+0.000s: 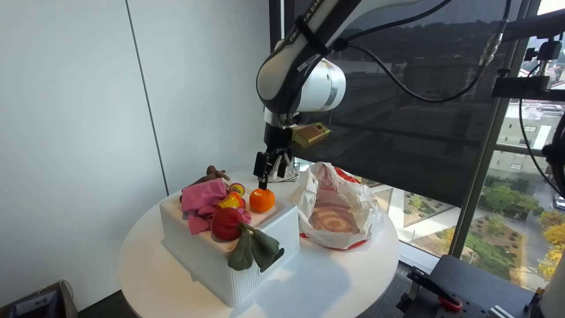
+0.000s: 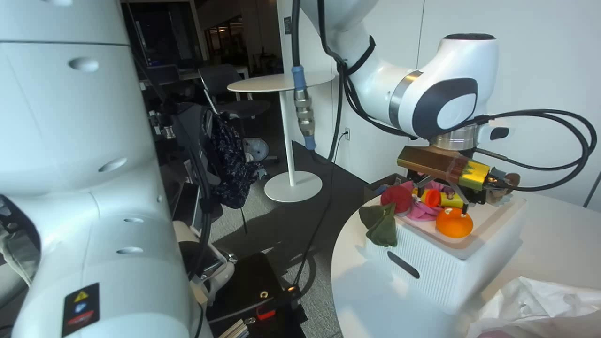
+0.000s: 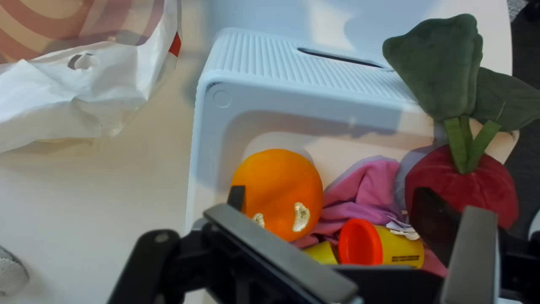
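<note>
White wall [image 1: 79, 110] runs behind my pincer [image 3: 330, 196] and off to its left as I watch from an exterior view, with a dark blind [image 1: 397, 110] hanging to its right. Below the pincer stands a round table [image 1: 150, 269], and on it a ribbed white bin [image 1: 198, 251], its recessed top directly under the fingers. To the pincer's right in an exterior view, beside the bin, sits a crumpled plastic bag [image 1: 362, 198]. The pincer itself points down, and I have its jaws spread wide. Through the wrist view I see a plush beet [image 3: 485, 181] partly hidden by the right finger, its green leaves hanging over the bin's edge, farther out from the pincer. Pink cloth [image 1: 203, 194] lies bunched beneath the gap between the fingers, next to the beet. Nearest to the pincer is the orange [image 3: 278, 185]: it sits on the bin's top just under the left finger in the wrist view, and a fingertip comes right to its upper part in both exterior views, though I cannot tell whether they touch. Smallest, a yellow tub [image 3: 398, 247] lies on its side on the cloth, between the fingers in the wrist view, its red end turned left.
</note>
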`<state>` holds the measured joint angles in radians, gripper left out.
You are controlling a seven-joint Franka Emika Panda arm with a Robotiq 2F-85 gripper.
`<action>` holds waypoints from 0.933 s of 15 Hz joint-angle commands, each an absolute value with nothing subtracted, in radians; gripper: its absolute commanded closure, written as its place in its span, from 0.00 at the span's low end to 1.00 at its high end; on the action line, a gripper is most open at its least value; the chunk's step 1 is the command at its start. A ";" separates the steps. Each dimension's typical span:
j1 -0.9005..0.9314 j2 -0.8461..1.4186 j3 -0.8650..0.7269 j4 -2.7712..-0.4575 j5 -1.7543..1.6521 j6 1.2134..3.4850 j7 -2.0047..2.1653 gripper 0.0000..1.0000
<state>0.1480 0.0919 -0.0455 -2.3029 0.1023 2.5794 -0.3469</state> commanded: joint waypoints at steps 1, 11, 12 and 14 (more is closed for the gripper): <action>0.082 0.220 -0.008 -2.163 0.057 2.550 -0.341 0.00; 0.003 0.397 0.067 -2.005 0.065 2.465 -0.350 0.00; -0.001 0.403 0.072 -2.001 0.067 2.456 -0.351 0.00; -0.008 0.415 0.080 -1.992 0.068 2.446 -0.354 0.00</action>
